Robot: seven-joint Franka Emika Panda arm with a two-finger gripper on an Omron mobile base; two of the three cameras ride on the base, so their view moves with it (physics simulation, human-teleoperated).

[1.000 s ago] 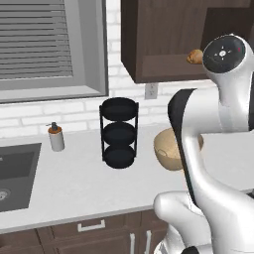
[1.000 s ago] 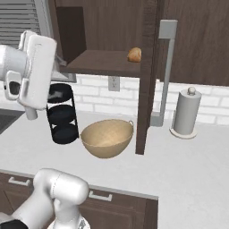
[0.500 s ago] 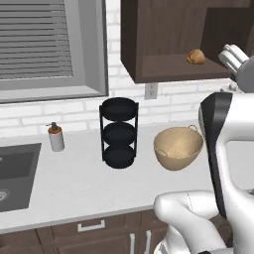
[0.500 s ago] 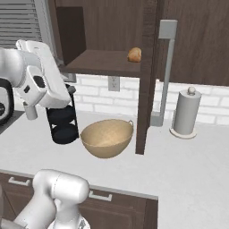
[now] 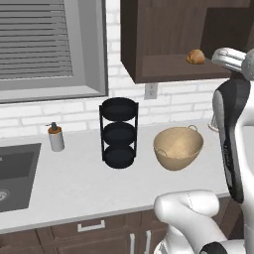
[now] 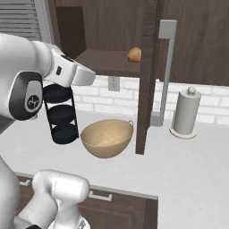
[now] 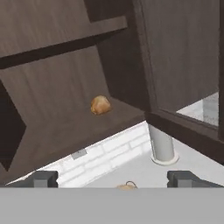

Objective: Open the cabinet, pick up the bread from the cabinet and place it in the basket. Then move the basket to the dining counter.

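Arm has adjusted its pose up by the cabinet (image 6: 147, 67) over the last second, so the hand now faces straight into the open shelf. Door is already swung out edge-on, silver handle showing, so the opening step looks done and this reads as the start of the reach for the bread. Gripper (image 7: 113, 178) jaws are spread wide, nothing between them. Bread (image 7: 101, 105) sits on the shelf ahead of the hand and a little above the fingertips, well apart, clear path to it. Basket (image 5: 178, 147) is below the hand on the worktop, under the shelf, just beside the door's lower edge; its rim just peeks in between the fingertips in the hand view. Count: one bread, one basket, one black three-tier rack (image 5: 119, 132), one paper towel holder (image 6: 185, 112) beyond the door, one soap dispenser (image 5: 56, 137) by the sink (image 5: 15, 171).
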